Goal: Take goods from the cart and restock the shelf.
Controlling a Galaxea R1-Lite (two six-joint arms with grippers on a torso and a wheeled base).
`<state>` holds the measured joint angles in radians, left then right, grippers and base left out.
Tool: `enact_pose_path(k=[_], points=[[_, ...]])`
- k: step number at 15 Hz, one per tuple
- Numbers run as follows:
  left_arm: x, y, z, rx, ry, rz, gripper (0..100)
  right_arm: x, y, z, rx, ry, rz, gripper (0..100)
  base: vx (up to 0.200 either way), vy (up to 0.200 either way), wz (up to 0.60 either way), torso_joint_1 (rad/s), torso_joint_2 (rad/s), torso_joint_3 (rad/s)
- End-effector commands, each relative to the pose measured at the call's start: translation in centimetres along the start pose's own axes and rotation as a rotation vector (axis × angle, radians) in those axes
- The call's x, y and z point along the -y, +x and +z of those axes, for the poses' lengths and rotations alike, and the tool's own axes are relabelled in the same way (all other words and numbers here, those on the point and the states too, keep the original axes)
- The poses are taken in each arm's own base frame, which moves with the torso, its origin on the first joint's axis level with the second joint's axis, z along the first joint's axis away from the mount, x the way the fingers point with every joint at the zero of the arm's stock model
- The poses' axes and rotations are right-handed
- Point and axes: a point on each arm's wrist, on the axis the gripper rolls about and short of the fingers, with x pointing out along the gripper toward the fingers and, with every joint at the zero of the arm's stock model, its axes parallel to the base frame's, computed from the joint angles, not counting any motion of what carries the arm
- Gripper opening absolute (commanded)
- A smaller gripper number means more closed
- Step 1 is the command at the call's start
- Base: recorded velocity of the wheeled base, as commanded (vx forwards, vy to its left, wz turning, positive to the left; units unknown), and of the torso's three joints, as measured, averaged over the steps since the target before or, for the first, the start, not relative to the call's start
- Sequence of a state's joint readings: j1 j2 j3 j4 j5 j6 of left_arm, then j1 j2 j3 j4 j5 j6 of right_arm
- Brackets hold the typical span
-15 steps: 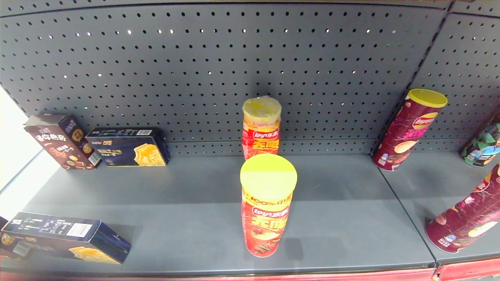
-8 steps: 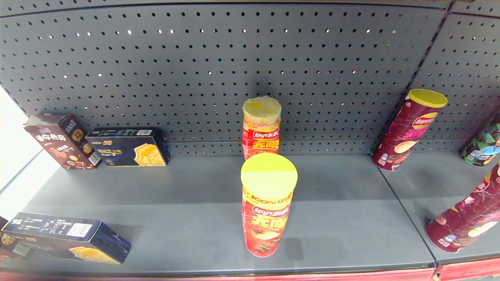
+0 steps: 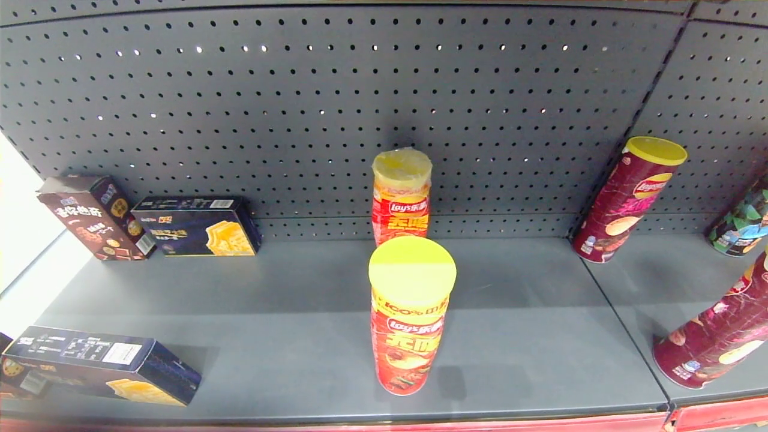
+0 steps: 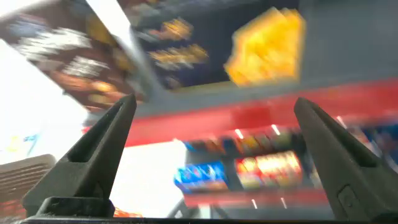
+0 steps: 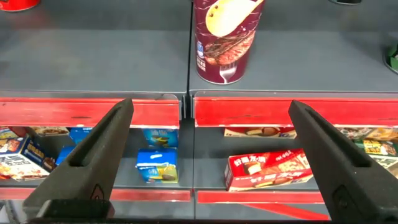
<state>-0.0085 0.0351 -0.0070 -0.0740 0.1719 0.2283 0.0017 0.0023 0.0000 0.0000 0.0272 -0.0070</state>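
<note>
Centrally, front red can [image 3: 411, 318] upright on shelf [image 3: 270, 324].

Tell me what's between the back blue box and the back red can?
Nothing. The head view shows just bare grey shelf between the back blue box and back red can.

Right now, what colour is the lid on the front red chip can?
Yellow; the lid shows best in the head view.

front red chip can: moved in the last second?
No. The front red can stands upright in the same spot before the rear red can, same gap to the front edge of the shelf.
</note>
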Motion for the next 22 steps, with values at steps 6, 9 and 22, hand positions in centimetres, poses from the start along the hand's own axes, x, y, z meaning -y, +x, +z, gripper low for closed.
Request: enact_pose_path(k=[6, 9, 22], points=[[0.93, -0.62, -0.19, 0.031, -0.153, -0.406, 100, 0.00, 0.01, 0.00, -0.001, -0.001, 0.000, 100, 0.000, 0.000, 0.00, 0.000, 0.00, 0.000], [0.48, -0.28, -0.98, -0.034, -0.158, -0.114, 100, 0.00, 0.01, 0.00, -0.001, -0.001, 0.000, 100, 0.000, 0.000, 0.00, 0.000, 0.00, 0.000], [0.69, -0.33, -0.89, -0.021, -0.198, -0.220, 100, 0.00, 0.01, 0.00, -0.001, -0.001, 0.002, 100, 0.000, 0.000, 0.00, 0.000, 0.00, 0.000]])
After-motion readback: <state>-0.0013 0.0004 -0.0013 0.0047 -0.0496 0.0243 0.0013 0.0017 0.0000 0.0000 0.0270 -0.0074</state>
